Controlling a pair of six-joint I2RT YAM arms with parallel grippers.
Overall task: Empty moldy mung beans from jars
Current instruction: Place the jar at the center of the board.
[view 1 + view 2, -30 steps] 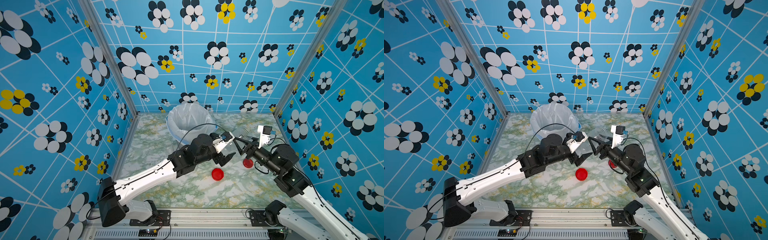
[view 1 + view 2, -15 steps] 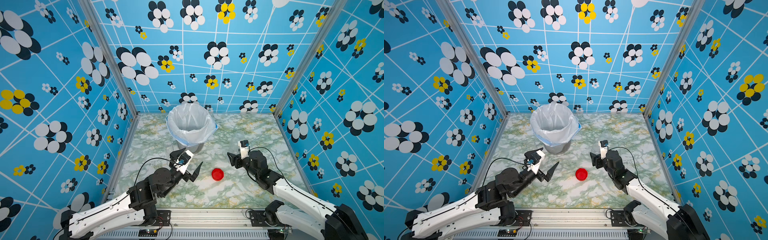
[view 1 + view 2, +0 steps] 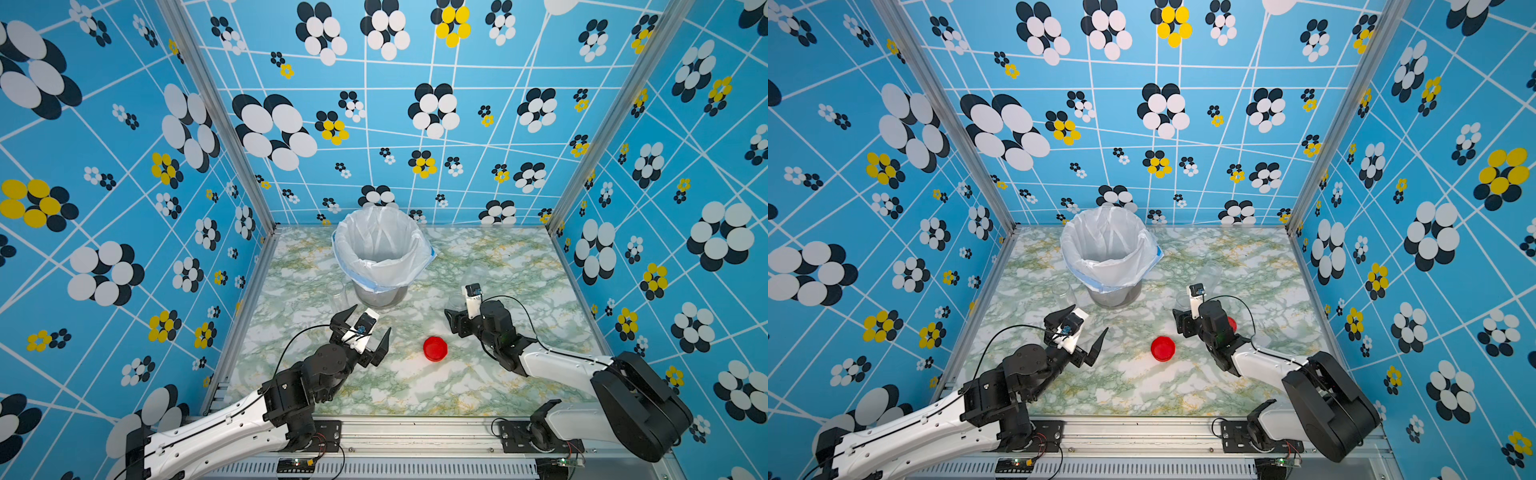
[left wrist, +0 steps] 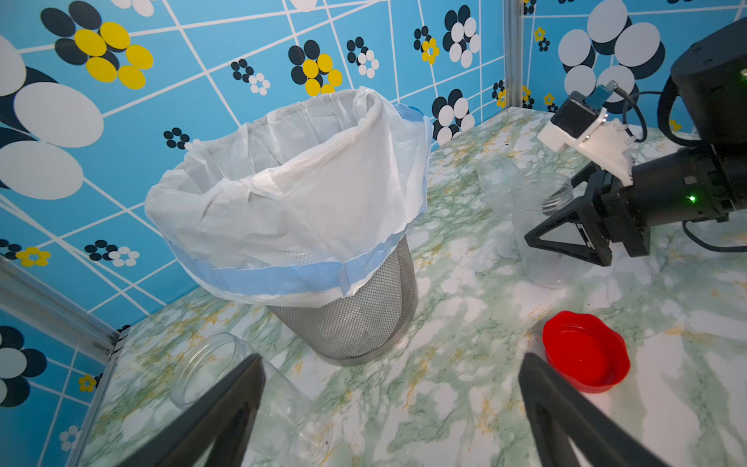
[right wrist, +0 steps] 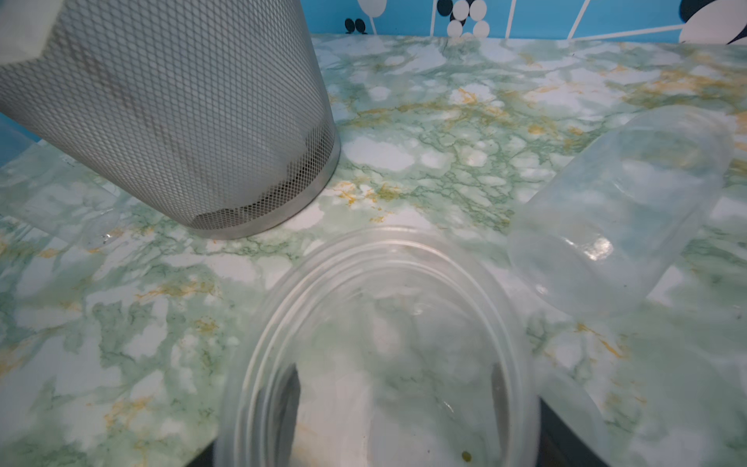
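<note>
Green-and-white marbled surface (image 3: pixel 415 386). A mesh bin (image 3: pixel 380 296) stands toward the back. A jar (image 4: pixel 202 368) lies left of it, a tall jar (image 5: pixel 614 218) lies on its side to the right, and an upright jar (image 4: pixel 537 206) stands nearer. A red lid (image 3: pixel 435 348) rests open side up in the middle. A second lid (image 3: pixel 1232 325) is half hidden.

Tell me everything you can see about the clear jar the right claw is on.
The clear, plastic-looking jar is a tall round cylinder with a ribbed screw-thread neck and no lid. It stands upright, mouth up, on the green marble-patterned table, a little way from the silver mesh bin. It looks empty apart from one small greenish speck at its bottom. The right claw is closed around it, a black finger on either side of its wall, visible through the plastic in the right wrist view.
</note>
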